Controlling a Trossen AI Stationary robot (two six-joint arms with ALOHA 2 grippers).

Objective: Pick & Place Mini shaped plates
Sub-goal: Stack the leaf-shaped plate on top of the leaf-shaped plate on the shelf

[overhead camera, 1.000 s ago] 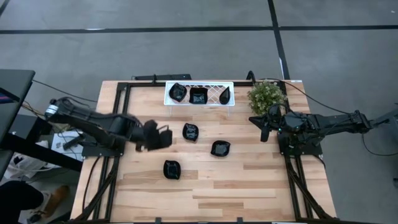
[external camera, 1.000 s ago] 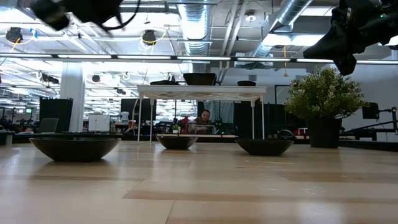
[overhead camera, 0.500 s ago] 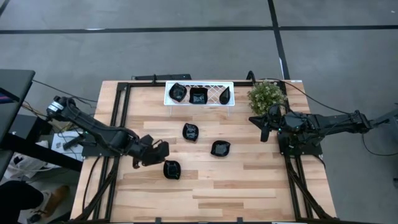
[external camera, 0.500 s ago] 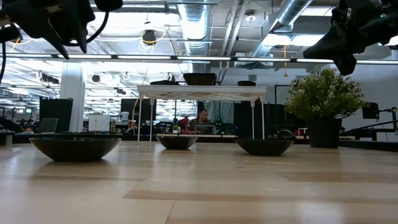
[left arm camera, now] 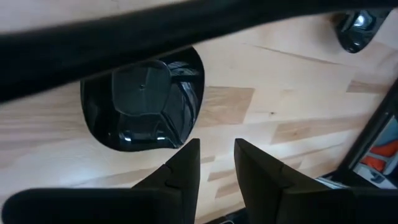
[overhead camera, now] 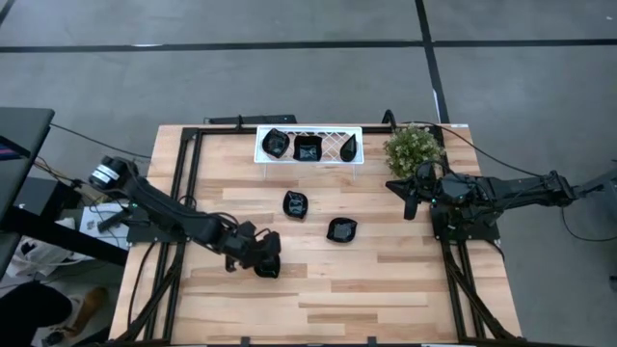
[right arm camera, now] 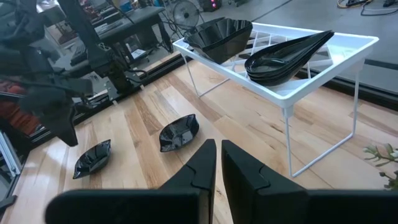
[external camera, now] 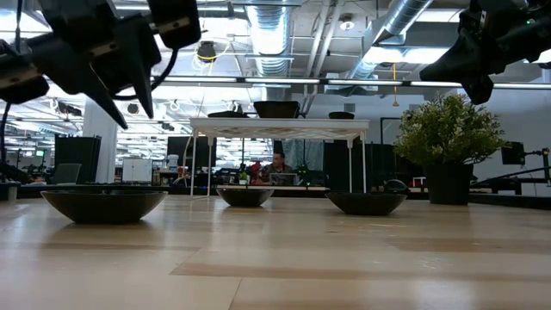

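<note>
Hovering at the lower left of the high view, the left gripper (overhead camera: 258,253) sits right over the nearest black plate (overhead camera: 267,263), its two fingers (left arm camera: 186,168) parted by a narrow gap and holding nothing (the wrist view shows the dish lying just beyond their tips, untouched). That plate (left arm camera: 144,104) is glossy, squarish, with a wavy rim. Toward the middle of the frame two more mini shaped plates rest on the table (overhead camera: 386,280), one (overhead camera: 295,204) higher, one (overhead camera: 341,230) lower and further right, well apart from each other. Above them, at the upper centre, the white lattice tray (overhead camera: 331,155) stands on thin legs and carries more black dishes in three places, some stacked, the rightmost leaf-shaped. At the right, the right gripper (overhead camera: 411,198) waits beside the green plant (overhead camera: 414,146), fingers pressed nearly together and empty. The tabletop is pale wooden planks in a black frame; grey floor surrounds it, and the low view looks into an open workshop with ceiling ducts.
</note>
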